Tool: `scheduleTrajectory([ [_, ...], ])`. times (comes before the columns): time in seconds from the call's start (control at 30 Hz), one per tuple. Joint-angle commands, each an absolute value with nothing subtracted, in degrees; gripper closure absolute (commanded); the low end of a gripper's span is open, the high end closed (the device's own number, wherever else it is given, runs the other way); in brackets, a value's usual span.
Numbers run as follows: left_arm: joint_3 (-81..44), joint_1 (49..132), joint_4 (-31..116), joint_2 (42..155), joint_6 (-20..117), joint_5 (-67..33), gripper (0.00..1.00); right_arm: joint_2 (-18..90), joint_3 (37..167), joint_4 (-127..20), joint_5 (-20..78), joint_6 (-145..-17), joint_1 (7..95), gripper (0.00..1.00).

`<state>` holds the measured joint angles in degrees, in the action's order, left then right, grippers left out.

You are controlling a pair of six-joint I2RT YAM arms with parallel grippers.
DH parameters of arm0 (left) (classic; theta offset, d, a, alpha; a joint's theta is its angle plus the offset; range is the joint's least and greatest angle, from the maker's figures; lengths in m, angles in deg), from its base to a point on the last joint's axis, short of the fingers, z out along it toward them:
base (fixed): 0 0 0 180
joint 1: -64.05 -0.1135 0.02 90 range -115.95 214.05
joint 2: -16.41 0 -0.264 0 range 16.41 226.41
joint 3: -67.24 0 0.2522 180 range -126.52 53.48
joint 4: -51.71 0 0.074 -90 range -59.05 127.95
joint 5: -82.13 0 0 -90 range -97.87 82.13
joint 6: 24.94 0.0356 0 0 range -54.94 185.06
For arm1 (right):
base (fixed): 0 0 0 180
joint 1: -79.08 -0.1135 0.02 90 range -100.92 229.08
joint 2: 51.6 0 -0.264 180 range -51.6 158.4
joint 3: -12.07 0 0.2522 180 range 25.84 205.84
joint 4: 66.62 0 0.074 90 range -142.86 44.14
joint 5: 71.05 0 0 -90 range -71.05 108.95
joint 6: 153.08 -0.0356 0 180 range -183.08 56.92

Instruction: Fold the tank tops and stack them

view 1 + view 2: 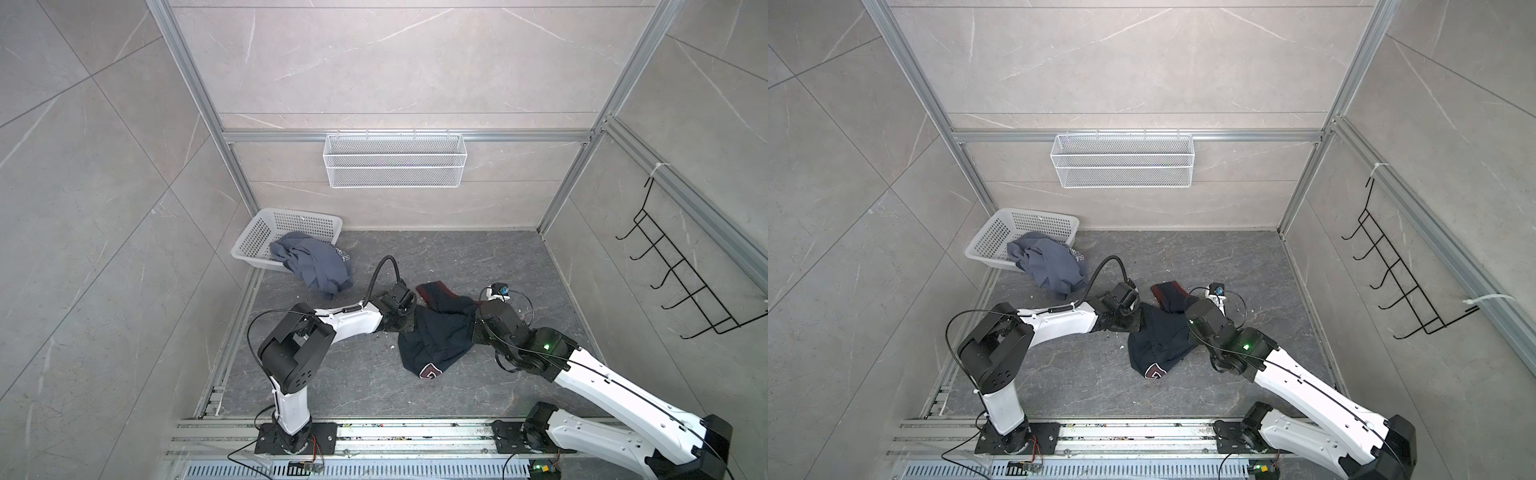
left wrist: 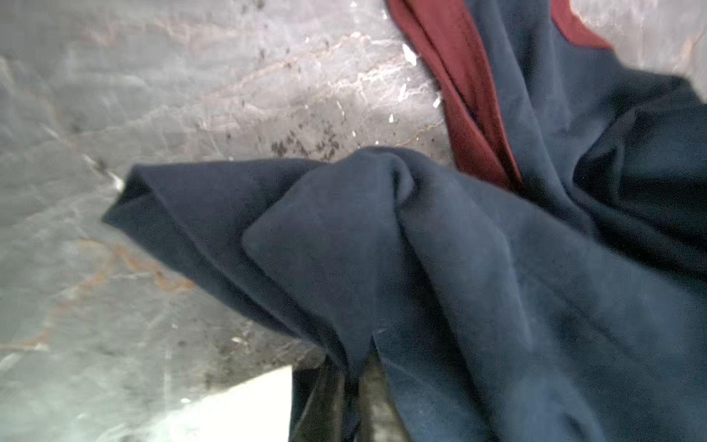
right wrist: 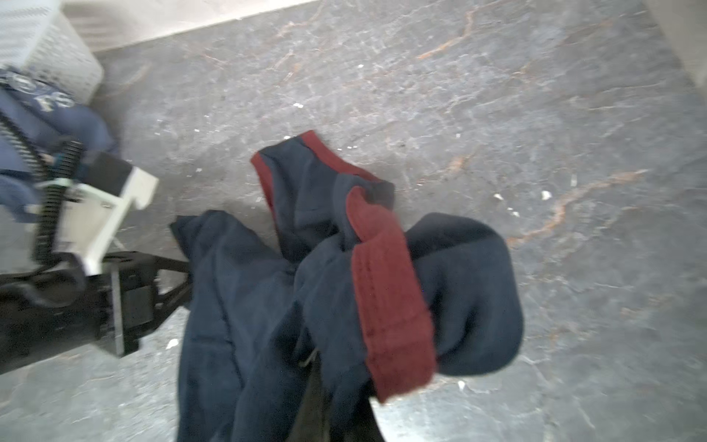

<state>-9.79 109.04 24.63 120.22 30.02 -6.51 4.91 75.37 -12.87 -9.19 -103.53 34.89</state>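
The dark navy tank top (image 1: 436, 336) (image 1: 1163, 336) with dark-red trim lies bunched mid-floor, partly lifted between my two grippers. My left gripper (image 1: 409, 316) (image 1: 1139, 322) is shut on its left edge; in the left wrist view navy cloth (image 2: 421, 248) is pinched between the dark fingers (image 2: 333, 402). My right gripper (image 1: 476, 320) (image 1: 1188, 328) is shut on the right side, and folds with a red band (image 3: 390, 298) drape over its jaws. The slate blue-grey tank top (image 1: 316, 262) (image 1: 1050, 262) spills crumpled out of the white basket.
The white perforated basket (image 1: 266, 232) (image 1: 1000, 232) sits tipped in the far left corner. A white wire basket (image 1: 395, 160) hangs on the back wall. A black hook rack (image 1: 685, 282) is on the right wall. Aluminium rails run along the front edge.
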Motion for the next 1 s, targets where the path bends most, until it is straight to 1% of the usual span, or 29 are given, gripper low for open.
scheduleTrajectory([
  [0.0, -11.6, 108.0, 19.8, 111.9, 32.4, 1.7, 1.00, 6.9, 80.2, -9.6, -18.2, -100.7, 35.3, 1.00],
  [0.07, -10.5, 105.7, 19.3, 105.5, 33.6, 4.2, 1.00, 8.6, 83.7, -9.9, -19.8, -96.8, 36.5, 1.00],
  [0.2, -5.9, 99.1, 22.3, 90.7, 35.1, 3.2, 1.00, 11.2, 89.8, -11.9, -17.8, -90.8, 39.8, 1.00],
  [0.3, -3.6, 97.9, 20.5, 83.9, 35.9, 7.3, 1.00, 10.9, 89.9, -13.7, -16.1, -90.5, 40.3, 1.00],
  [0.37, -0.5, 97.7, 19.8, 81.1, 35.3, 7.2, 1.00, 10.3, 87.2, -15.1, -13.7, -91.3, 40.2, 1.00],
  [0.43, 3.4, 97.4, 18.4, 81.0, 33.2, 5.3, 1.00, 9.7, 82.4, -17.2, -9.5, -92.6, 40.2, 0.96],
  [0.5, 7.5, 97.4, 17.8, 82.6, 31.0, 3.0, 0.97, 9.8, 77.6, -19.4, -4.9, -93.7, 40.2, 0.87],
  [0.53, 9.4, 97.4, 17.6, 83.9, 29.8, 1.8, 0.94, 10.5, 74.9, -20.3, -2.0, -94.7, 40.1, 0.80],
  [0.57, 11.3, 97.4, 17.3, 85.1, 28.5, 0.8, 0.85, 11.4, 72.9, -21.2, 1.0, -95.5, 40.1, 0.71],
  [0.63, 13.7, 97.5, 15.6, 86.6, 26.5, 0.5, 0.65, 13.1, 69.9, -22.1, 5.7, -97.4, 40.2, 0.56],
  [0.67, 14.4, 97.4, 13.9, 86.9, 25.5, 1.5, 0.54, 13.5, 68.9, -21.7, 6.4, -98.5, 40.1, 0.50],
  [0.73, 14.6, 97.4, 10.1, 85.9, 23.9, 3.8, 0.42, 13.1, 68.3, -19.4, 4.1, -100.1, 40.1, 0.41],
  [0.77, 14.4, 97.5, 8.6, 84.6, 23.4, 4.7, 0.38, 12.4, 68.6, -17.5, 2.2, -100.1, 40.2, 0.37],
  [0.87, 13.1, 97.6, 6.3, 81.6, 23.4, 3.3, 0.33, 10.6, 70.5, -14.2, -0.8, -98.8, 40.9, 0.34],
  [0.97, 12.3, 97.9, 6.9, 81.1, 22.7, -1.1, 0.33, 9.7, 72.2, -13.6, 0.8, -97.6, 42.4, 0.33],
])
